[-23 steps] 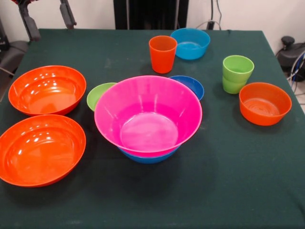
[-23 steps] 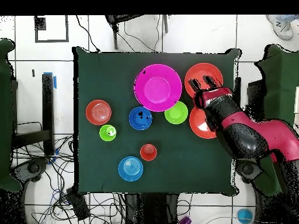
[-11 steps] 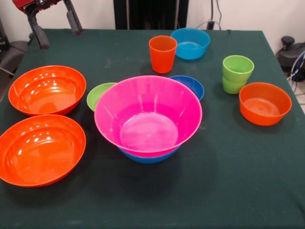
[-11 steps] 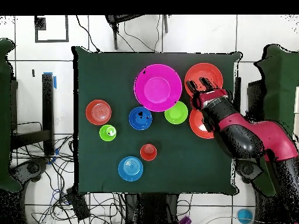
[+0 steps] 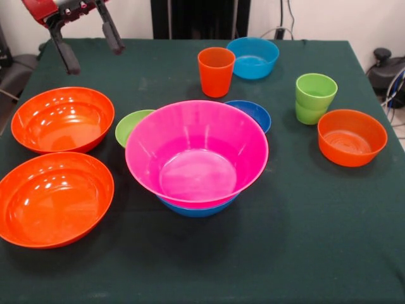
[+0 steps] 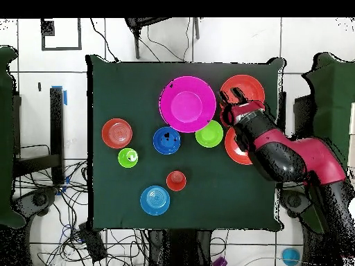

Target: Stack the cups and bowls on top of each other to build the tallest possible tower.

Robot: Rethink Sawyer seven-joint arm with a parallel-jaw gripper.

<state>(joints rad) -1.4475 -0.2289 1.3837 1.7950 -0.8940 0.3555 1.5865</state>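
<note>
A large pink bowl (image 5: 196, 152) (image 6: 187, 104) sits nested in a large blue bowl (image 5: 197, 208) at the table's middle. Two large orange bowls (image 5: 62, 119) (image 5: 54, 197) lie to its left. My gripper (image 5: 90, 49) (image 6: 231, 97) hangs open and empty high above the nearer orange bowl. In the overhead view it is over the upper of the two orange bowls (image 6: 244, 83) (image 6: 234, 147). An orange cup (image 5: 216, 71) stands behind the pink bowl. Two lime green cups (image 5: 314, 98) stand nested at the right.
A small lime green bowl (image 5: 131, 125) and a dark blue bowl (image 5: 254, 113) touch the pink bowl's far sides. A light blue bowl (image 5: 253, 57) stands at the back. A small orange bowl (image 5: 352, 137) is at the right. Dark green cloth (image 5: 304, 240) covers the table.
The gripper has come lower and moved right in the front view, towards the table's middle. No bowl or cup has moved.
</note>
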